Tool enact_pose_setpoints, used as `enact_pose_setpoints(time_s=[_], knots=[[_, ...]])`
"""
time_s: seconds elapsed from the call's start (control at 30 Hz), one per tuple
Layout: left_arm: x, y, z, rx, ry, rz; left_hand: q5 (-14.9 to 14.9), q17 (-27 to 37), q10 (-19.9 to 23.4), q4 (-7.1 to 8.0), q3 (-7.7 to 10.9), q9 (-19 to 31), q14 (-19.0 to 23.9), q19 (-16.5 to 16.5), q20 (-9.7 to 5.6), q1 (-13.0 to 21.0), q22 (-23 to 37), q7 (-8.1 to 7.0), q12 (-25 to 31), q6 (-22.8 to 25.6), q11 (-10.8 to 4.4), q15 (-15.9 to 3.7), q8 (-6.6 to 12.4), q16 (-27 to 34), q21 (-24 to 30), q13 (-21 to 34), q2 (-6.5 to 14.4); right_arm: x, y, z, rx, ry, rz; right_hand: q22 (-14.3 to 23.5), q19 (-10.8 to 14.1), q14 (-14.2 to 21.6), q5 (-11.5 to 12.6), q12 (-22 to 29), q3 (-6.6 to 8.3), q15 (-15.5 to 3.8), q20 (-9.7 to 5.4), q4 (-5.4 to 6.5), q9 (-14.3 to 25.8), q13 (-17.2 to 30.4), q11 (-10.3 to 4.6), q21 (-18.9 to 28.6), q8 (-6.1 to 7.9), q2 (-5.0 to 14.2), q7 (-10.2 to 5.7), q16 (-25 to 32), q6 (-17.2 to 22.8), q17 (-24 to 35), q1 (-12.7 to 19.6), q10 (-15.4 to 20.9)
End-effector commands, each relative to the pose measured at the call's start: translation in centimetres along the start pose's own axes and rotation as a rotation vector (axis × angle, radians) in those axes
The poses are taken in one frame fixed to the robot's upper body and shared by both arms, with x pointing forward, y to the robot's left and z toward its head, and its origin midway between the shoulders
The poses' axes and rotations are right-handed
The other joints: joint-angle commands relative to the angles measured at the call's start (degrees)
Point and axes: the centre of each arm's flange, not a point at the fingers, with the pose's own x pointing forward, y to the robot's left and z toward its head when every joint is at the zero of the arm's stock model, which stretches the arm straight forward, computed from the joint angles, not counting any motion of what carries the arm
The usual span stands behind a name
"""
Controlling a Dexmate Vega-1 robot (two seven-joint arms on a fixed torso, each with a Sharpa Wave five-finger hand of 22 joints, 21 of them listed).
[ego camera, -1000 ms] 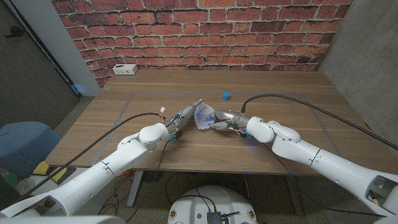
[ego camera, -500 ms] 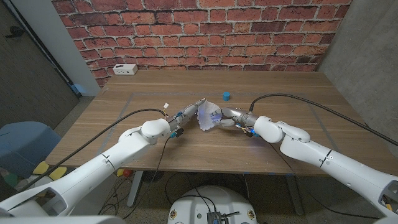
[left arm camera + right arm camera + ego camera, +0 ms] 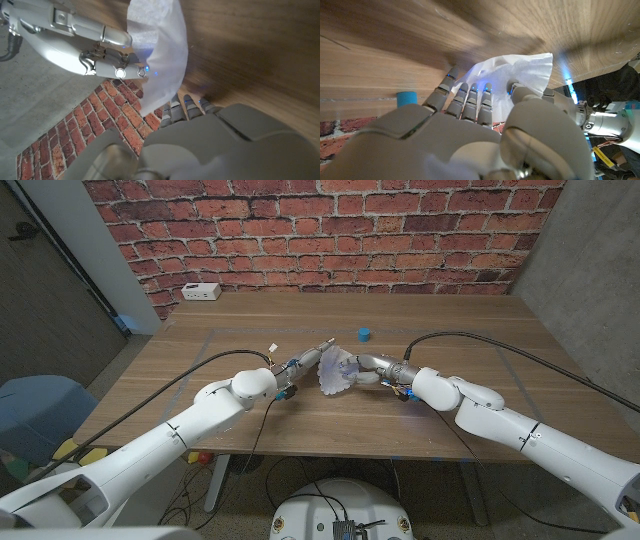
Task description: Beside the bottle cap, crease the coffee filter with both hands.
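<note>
While one blue bottle cap [image 3: 364, 333] sits nearby, right hand [image 3: 366, 368] fingers pinch one white coffee filter [image 3: 335, 369].

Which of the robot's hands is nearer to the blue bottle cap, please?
The right hand, just in front of the bottle cap. The left hand sits farther off to its left, across the coffee filter the right hand holds.

White coffee filter [image 3: 336, 371] crumpled, upright mid-table; blue bottle cap [image 3: 364, 334] near, behind it.
</note>
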Motion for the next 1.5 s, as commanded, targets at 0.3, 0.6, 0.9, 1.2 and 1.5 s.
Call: enact_pose_setpoints(time_s=[0.3,0.6,0.9,1.2,1.5], knots=[[-2.6,-0.7,4.5,0.040,-0.328,0.148,0.71,0.01,11.97,-1.08,-0.57,0.03,10.67,7.68,0.11,2.49,-0.03,1.55,1.27,3.56,-0.54,-1.17,-0.20,-0.06,1.19,0.09,1.66,0.1,1.2,-1.7,0.022,0.015,0.055,0.22,0.35,0.62,0.46,-0.19,-0.23,-0.20,-0.60,0.24,0.09,0.16,0.20,0.13,-0.02,0.42,0.37,-0.10,0.15,0.20,-0.53,0.74],[-1.8,-1.0,4.4,0.151,-0.195,0.058,0.68,0.02,13.36,-0.56,-0.82,0.03,7.96,2.88,-0.73,2.38,0.08,1.26,-0.38,0.97,1.08,-1.91,-1.33,-1.83,-1.47,-0.01,2.77,-0.6,1.2,-1.8,0.033,0.020,0.033,0.22,0.37,0.69,0.55,-0.23,-0.19,-0.20,-0.65,0.22,0.09,0.16,0.21,0.10,-0.04,0.59,0.37,-0.23,0.13,0.14,-0.71,0.74],[-3.4,-0.7,4.3,0.219,-0.297,0.246,0.87,0.38,-0.99,-0.45,-3.01,0.01,10.12,12.28,6.02,1.98,0.67,-5.03,-6.97,-1.39,-0.92,2.35,-0.72,-2.13,0.97,0.28,2.23,-0.7,1.3,-2.1,0.038,0.039,0.036,0.22,0.40,0.77,0.61,-0.27,-0.18,-0.23,-0.73,0.21,0.08,0.15,0.14,0.07,-0.04,0.69,0.39,-0.36,0.13,0.09,-0.93,0.74],[-8.0,-0.1,4.2,0.174,-0.363,0.655,-2.86,0.10,-0.48,-3.97,0.70,0.33,8.84,13.38,5.88,8.66,0.70,-1.16,-4.08,18.38,-0.75,0.74,2.50,-0.99,0.57,0.33,5.03,0.2,1.3,-2.2,0.022,0.053,0.067,0.23,0.41,0.82,0.68,-0.31,-0.18,-0.22,-0.87,0.24,0.08,0.15,0.23,0.02,-0.04,0.88,0.45,-0.51,0.15,0.07,-1.24,0.78],[-11.3,-1.0,2.3,0.126,-0.253,0.946,-6.15,0.22,14.96,-5.46,4.46,0.84,25.63,29.97,7.93,11.64,0.08,4.79,-1.20,33.04,2.04,2.76,3.24,0.65,5.19,0.56,5.91,1.0,1.3,-2.5,0.009,0.061,0.096,0.23,0.44,0.93,0.74,-0.32,-0.15,-0.20,-1.40,0.14,0.07,0.15,0.29,-0.02,-0.03,1.08,0.55,-0.62,0.21,0.02,-1.37,0.86]])
